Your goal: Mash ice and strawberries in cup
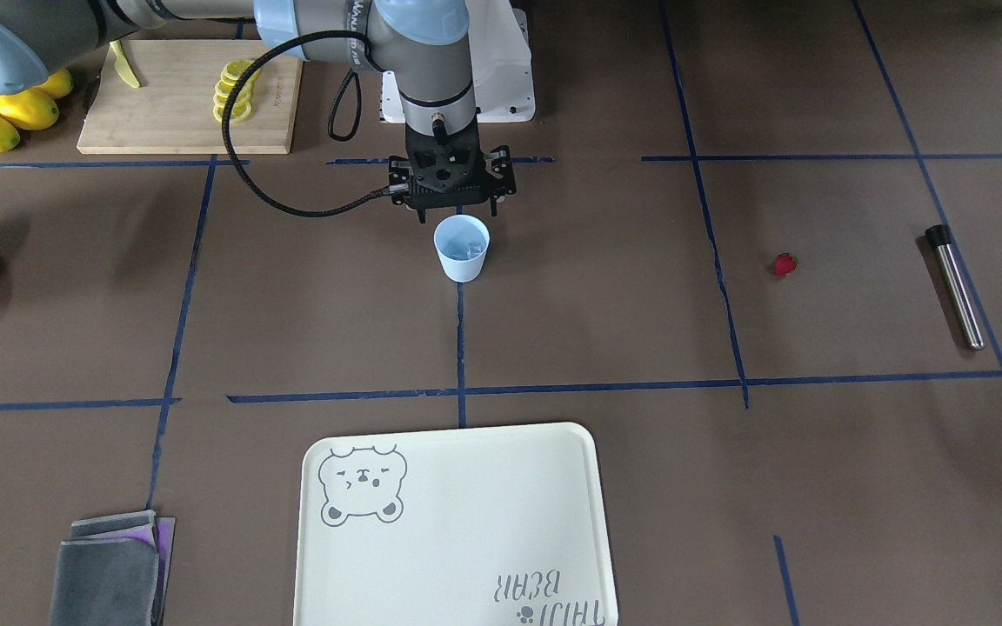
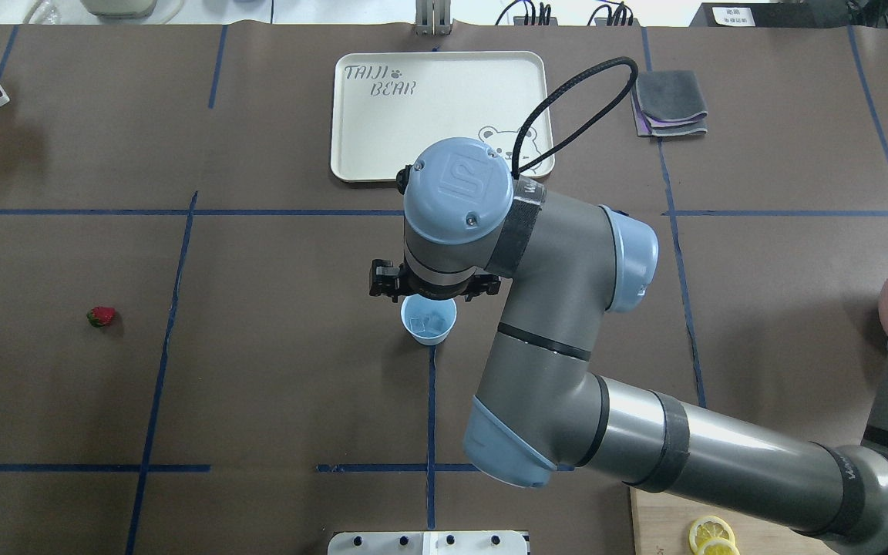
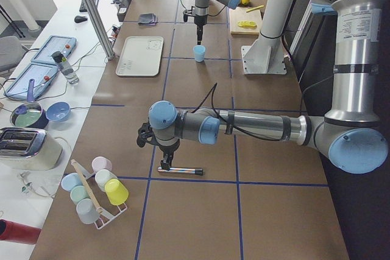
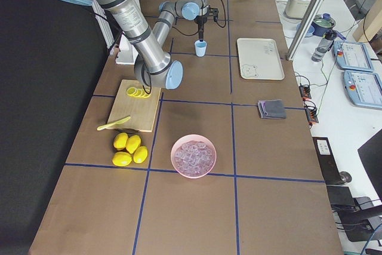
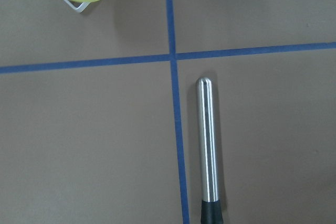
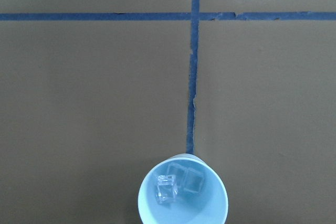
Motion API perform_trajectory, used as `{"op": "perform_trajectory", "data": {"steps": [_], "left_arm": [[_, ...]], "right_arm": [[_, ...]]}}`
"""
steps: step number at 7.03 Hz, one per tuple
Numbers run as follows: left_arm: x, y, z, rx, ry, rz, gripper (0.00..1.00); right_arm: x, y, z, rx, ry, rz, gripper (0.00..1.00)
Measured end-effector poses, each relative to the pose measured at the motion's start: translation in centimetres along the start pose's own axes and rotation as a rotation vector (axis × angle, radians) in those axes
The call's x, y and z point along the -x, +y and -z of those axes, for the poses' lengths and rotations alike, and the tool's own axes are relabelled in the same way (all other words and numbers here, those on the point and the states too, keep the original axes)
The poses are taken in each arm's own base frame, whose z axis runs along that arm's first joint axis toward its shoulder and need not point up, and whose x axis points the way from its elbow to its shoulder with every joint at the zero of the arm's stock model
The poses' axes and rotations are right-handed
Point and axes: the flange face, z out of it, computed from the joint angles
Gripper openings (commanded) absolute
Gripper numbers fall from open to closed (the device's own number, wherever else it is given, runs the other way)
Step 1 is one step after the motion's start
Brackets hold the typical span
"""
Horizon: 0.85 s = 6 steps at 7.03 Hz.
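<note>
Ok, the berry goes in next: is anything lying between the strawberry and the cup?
Nothing visible does: only bare table and a blue tape line separate the strawberry from the cup. The right gripper hangs above the cup's mouth, though.

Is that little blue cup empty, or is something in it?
Not empty: clear ice cubes show inside the upright cup. The strawberry lies outside it.

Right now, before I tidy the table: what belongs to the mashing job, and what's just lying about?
Job: cup, ice in it, strawberry, steel rod (likely the masher), pink ice bowl.
Lying about: tray, folded cloth, lemons, cutting board.
</note>
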Motion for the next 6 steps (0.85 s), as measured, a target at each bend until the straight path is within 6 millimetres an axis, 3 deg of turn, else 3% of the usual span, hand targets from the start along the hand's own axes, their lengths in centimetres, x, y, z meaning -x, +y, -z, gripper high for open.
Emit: {"op": "perform_trajectory", "data": {"steps": [1, 3, 5, 6], "left_arm": [[-3.0, -0.3, -1.7, -0.015, 0.019, 0.028, 1.00], [-8.8, 0.3, -5.5, -0.061, 0.048, 0.105, 1.00], [-15.3, 1.5, -9.5, -0.100, 0.010, 0.099, 1.00], [-17.4, 2.1, -10.6, -0.105, -0.002, 0.080, 1.00]], "right_arm": [[-1.2, -0.4, 1.2, -0.008, 0.005, -0.008, 1.00], [-5.8, -1.6, 3.7, -0.035, 0.007, -0.006, 1.00], [-13.0, -4.8, 6.4, -0.038, 0.013, 0.046, 1.00], [-17.3, -6.6, 7.7, -0.036, 0.018, 0.086, 1.00]]}}
